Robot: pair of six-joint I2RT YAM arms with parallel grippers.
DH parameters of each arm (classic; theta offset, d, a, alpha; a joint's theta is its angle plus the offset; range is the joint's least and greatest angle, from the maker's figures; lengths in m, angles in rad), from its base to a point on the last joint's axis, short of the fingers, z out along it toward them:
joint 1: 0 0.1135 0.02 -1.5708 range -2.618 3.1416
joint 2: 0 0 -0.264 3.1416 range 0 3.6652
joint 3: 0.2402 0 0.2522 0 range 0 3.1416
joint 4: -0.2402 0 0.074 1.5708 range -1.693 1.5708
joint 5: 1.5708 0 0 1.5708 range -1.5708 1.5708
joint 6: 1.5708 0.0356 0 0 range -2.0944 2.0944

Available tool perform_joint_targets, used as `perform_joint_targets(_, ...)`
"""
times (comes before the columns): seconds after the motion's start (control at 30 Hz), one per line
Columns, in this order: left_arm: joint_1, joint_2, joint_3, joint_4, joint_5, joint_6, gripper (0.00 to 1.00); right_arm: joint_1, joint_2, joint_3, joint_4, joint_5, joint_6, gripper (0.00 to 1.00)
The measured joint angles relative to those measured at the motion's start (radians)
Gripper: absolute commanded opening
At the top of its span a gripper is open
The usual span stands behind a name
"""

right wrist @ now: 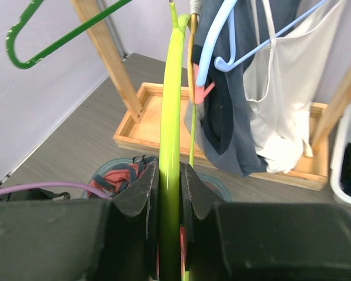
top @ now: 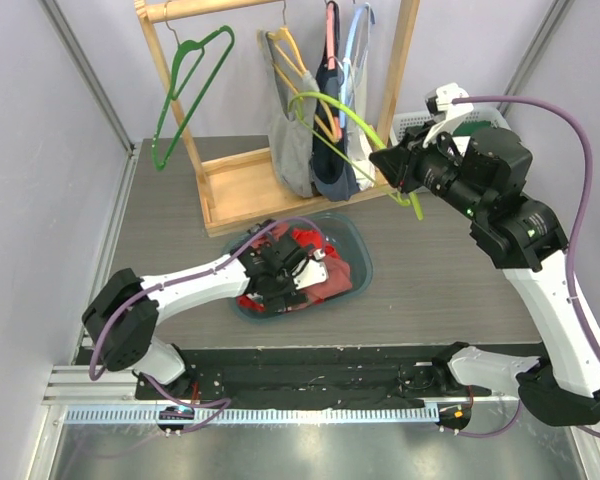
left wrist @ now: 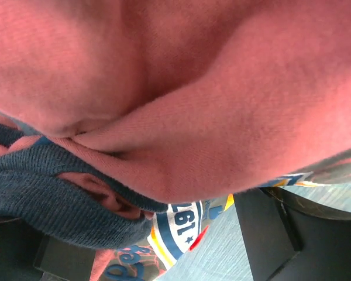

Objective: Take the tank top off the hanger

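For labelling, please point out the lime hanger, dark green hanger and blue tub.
lime hanger (right wrist: 169,117): right wrist view, middle of bar.
dark green hanger (right wrist: 76,33): right wrist view, sloping arm.
blue tub (top: 357,250): top view, right wall.

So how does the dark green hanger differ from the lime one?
The dark green hanger hangs free at the left end of the rack; the lime hanger is clamped in the right end effector. The dark one is alone; the lime one lies beside the hanging clothes. Both look bare.
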Motion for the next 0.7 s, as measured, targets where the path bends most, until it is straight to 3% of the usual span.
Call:
perform_joint_targets(0.13,0.0,0.003,0.027,-0.024,-0.016,-0.026,1.0,0.0,-0.008,0.022,-0.032,0.057,-0.003,0.01)
perform_joint_targets(0.3,0.0,-0.026,0.135,-0.116,-0.021,-0.097,1.0,-0.001,-0.008,0.05,-0.057,0.058,0.006,0.01)
perform_joint_targets(0.7,0.0,-0.127,0.476,-0.343,-0.094,-0.104,1.0,0.041,0.126,0.158,0.052,-0.144,0.116,0.01)
